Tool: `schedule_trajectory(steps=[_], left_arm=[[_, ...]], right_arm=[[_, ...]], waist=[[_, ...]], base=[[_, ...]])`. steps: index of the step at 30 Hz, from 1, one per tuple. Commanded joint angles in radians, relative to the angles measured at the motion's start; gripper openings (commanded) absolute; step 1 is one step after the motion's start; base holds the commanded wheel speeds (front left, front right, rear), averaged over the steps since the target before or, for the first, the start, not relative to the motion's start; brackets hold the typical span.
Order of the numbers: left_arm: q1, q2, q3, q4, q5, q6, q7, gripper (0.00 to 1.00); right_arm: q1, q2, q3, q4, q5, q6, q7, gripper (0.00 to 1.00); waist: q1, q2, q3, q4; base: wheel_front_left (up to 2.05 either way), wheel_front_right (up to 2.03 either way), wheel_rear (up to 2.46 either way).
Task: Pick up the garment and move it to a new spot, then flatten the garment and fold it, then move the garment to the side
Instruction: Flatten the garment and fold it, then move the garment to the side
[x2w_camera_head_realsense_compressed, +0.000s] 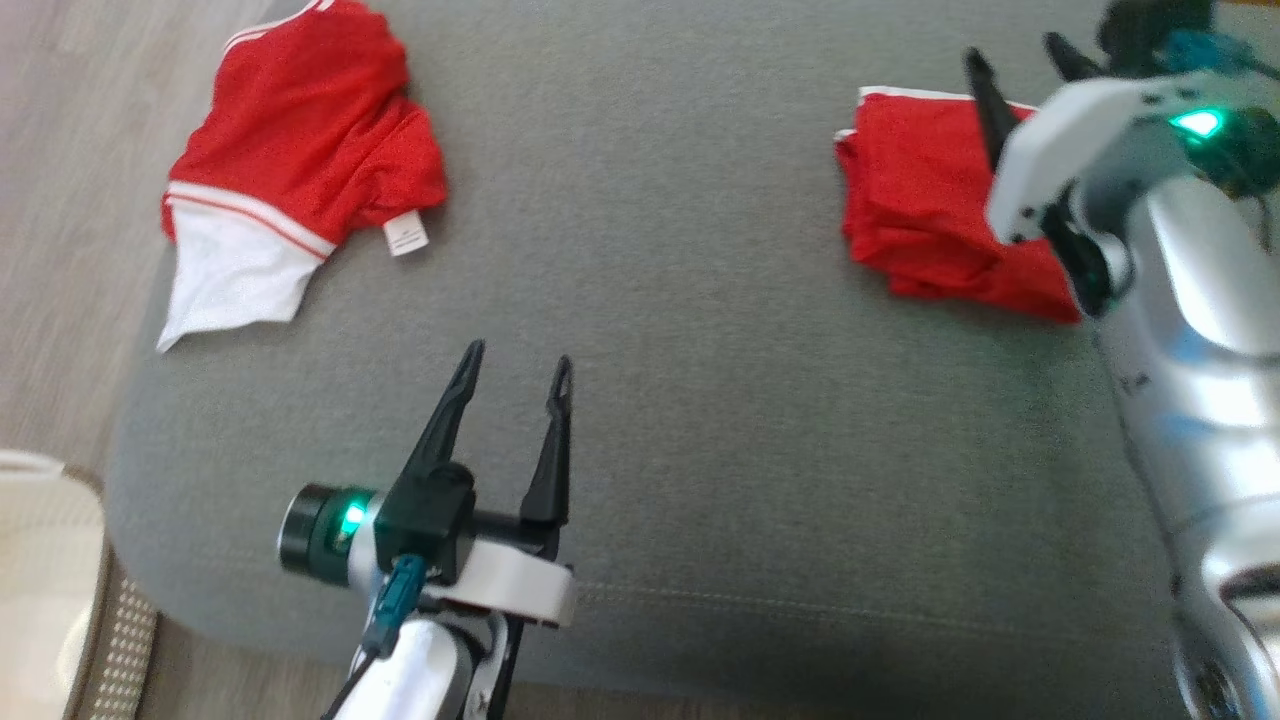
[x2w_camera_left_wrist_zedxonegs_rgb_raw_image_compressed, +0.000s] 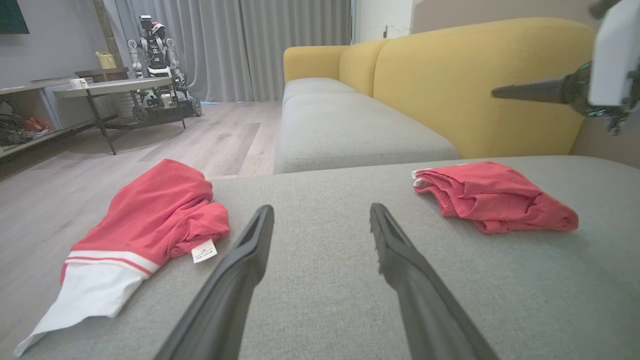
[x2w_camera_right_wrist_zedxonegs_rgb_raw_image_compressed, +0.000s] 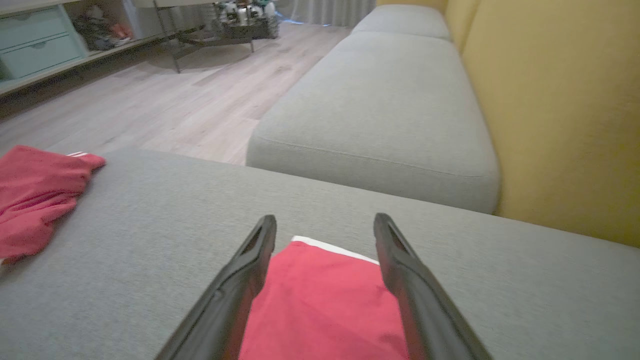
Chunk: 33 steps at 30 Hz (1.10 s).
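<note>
Crumpled garment (x2w_camera_head_realsense_compressed: 300, 170) lies forward-left of left gripper (x2w_camera_head_realsense_compressed: 520, 354), the nearer arm; right gripper (x2w_camera_head_realsense_compressed: 1012, 48) hovers over folded garment (x2w_camera_head_realsense_compressed: 920, 200); both jaws apart, empty

A folded red garment (x2w_camera_head_realsense_compressed: 920, 220) lies right, a crumpled garment (x2w_camera_head_realsense_compressed: 300, 140) left.

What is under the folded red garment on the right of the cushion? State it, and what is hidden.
The folded red garment rests on the grey fabric seat cushion. Whether anything lies between them cannot be seen; its red layers cover that patch.
</note>
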<state>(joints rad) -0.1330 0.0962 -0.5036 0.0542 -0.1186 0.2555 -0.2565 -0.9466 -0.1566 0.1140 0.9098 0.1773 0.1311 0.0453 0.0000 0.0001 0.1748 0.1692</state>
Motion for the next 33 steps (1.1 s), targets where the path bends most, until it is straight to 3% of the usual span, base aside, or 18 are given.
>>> schedule_trajectory(steps=[1, 10, 15, 22, 33], left_arm=[[-0.004, 0.011, 0.043, -0.04, -0.006, 0.006, -0.005, 1.0], [0.066, 0.027, 0.11, -0.082, -0.037, 0.023, -0.005, 1.0], [0.124, 0.032, 0.15, -0.114, -0.048, 0.027, -0.005, 1.0], [0.212, 0.025, 0.192, -0.161, -0.021, 0.026, -0.005, 1.0], [0.309, 0.008, 0.219, -0.187, 0.04, -0.002, -0.005, 1.0]], right_arm=[[0.035, -0.019, -0.003, -0.067, 0.011, 0.0, -0.03, 1.0], [0.35, -0.06, 0.003, -0.345, 0.047, 0.0, -0.191, 1.0], [0.582, -0.01, -0.031, -0.517, 0.015, 0.0, -0.29, 1.0], [0.828, 0.085, -0.086, -0.768, -0.079, 0.0, -0.307, 1.0], [0.983, 0.106, -0.109, -0.862, -0.073, 0.0, -0.307, 1.0]], waist=[[0.0, -0.0001, -0.022, -0.034], [0.0, -0.0001, -0.059, -0.117], [0.0, -0.0001, -0.092, -0.151], [0.0, -0.0001, -0.134, -0.168], [0.0, -0.0001, -0.187, -0.154]], base=[[0.0, 0.0, 0.0], [0.0, 0.0, 0.0], [0.0, 0.0, 0.0], [0.0, 0.0, 0.0], [0.0, 0.0, 0.0]])
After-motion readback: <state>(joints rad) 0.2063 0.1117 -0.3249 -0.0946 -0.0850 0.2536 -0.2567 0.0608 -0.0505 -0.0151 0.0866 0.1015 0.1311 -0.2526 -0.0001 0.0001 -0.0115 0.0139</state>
